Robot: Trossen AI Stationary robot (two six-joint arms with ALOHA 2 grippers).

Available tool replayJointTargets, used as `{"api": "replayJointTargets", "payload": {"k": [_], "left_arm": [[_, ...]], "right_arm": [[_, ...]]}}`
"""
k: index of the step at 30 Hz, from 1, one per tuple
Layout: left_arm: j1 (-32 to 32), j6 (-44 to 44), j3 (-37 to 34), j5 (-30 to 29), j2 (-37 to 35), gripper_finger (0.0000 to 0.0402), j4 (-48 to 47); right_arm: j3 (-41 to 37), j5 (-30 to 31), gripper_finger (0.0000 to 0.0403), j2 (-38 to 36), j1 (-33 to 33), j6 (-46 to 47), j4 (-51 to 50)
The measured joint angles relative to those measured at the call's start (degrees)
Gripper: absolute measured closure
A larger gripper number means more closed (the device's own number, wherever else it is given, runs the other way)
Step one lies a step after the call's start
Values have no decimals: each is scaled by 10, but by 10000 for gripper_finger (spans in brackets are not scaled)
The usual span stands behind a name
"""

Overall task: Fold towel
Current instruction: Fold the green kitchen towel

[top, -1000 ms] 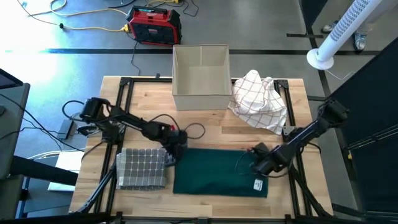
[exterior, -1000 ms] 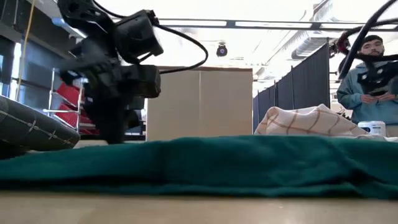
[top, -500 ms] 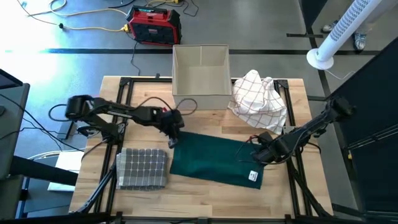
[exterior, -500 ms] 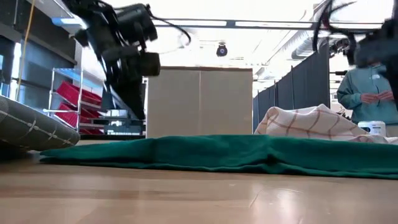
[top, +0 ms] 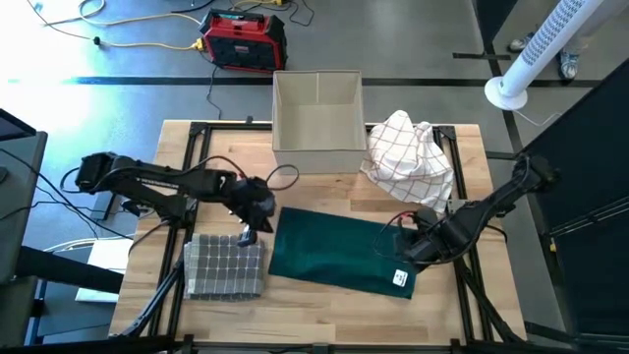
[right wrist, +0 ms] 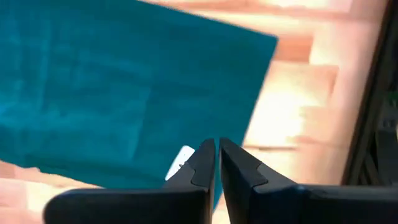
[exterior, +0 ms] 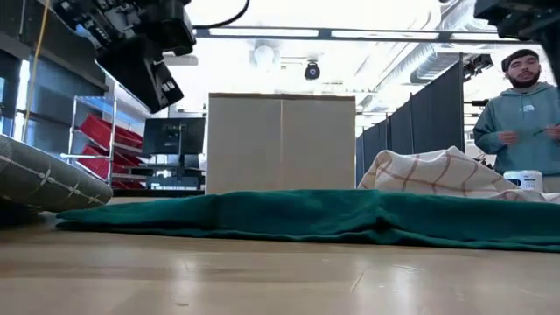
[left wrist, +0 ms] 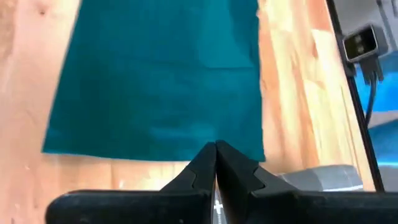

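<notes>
A soft, limp green towel (top: 339,254) lies flat near the worktop's (top: 324,315) front edge. The left gripper (top: 246,233) and right gripper (top: 411,252), fingers pressed together and empty, hover at its ends; its corners look easiest to pinch.

There is one green towel (top: 339,252) in the middle of the table. There is one grey folded towel (top: 226,265) at the lower left. There is one white checked cloth (top: 411,157) at the upper right. There is one box (top: 316,120) at the top. There are two robot arms and one person (exterior: 523,122) at the right edge.
</notes>
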Motion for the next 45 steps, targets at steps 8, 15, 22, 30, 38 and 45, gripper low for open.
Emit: {"api": "replayJointTargets", "payload": {"k": [8, 15, 22, 30, 38, 45], "left_arm": [[-15, 0, -1, -31, 65, 350, 29], [-21, 24, -6, -31, 137, 337, 15], [-41, 25, -6, -31, 175, 345, 30], [-50, 7, -6, -66, 189, 355, 74], [-49, 8, -6, -145, 188, 355, 119], [-49, 23, -6, -150, 188, 355, 120]], "right_arm": [[-87, -69, 287, -1, 25, 73, 81], [-164, -80, 210, -1, 14, 84, 131], [-217, -71, 199, 0, -1, 84, 195], [-255, -68, 208, 36, -8, 78, 264], [-256, -61, 376, 46, -10, 52, 259], [-249, -76, 400, 17, 9, 57, 191]]}}
